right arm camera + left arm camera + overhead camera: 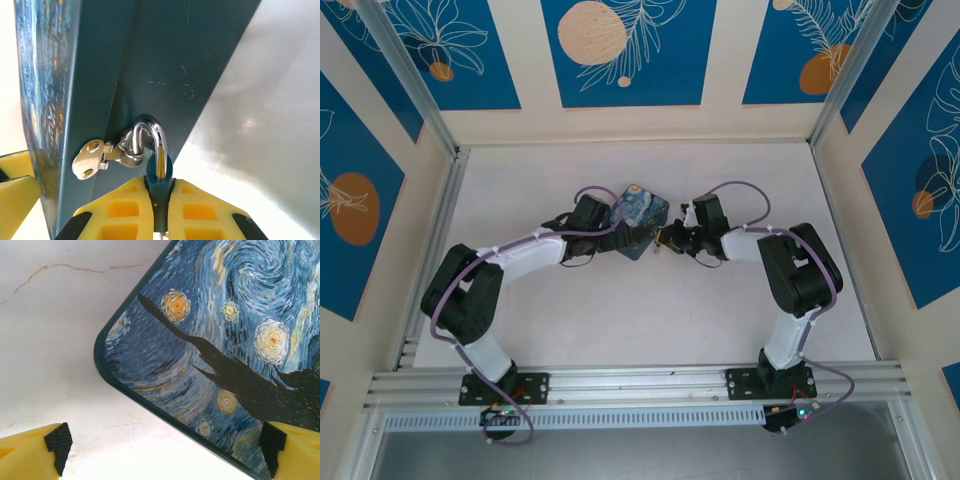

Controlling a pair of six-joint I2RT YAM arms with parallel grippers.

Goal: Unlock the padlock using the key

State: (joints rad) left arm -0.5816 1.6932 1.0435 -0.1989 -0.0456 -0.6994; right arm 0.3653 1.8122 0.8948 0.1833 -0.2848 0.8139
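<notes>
From the near edge, the two arms bend in toward the middle of the pale surface [620, 320] and meet at the painted box [642, 215]. The right hand [159, 197] is clamped narrow on the body of the padlock [160, 150], with both yellow fingers pinching its dark blue sides. The lock's silver loop sticks out past the fingertips and is threaded through the little silver hasp [107, 156] on the box's dark teal side wall. The lock's long axis runs pretty much straight out from that hand toward the box, loop end away and bottom end buried between the fingers. Judging by that, the right arm is the one at the lock, and the end a key would go into faces back into its own grip, which looks awkward. I can't tell where the key is. Past that, the left hand [165, 444] is spread wide at a rounded corner of the box lid, one black pad over bare surface and the other at the lid's edge; touching or not, I can't say. As for labels or writing, nothing readable anywhere, just swirly night-sky paint on the lid.
</notes>
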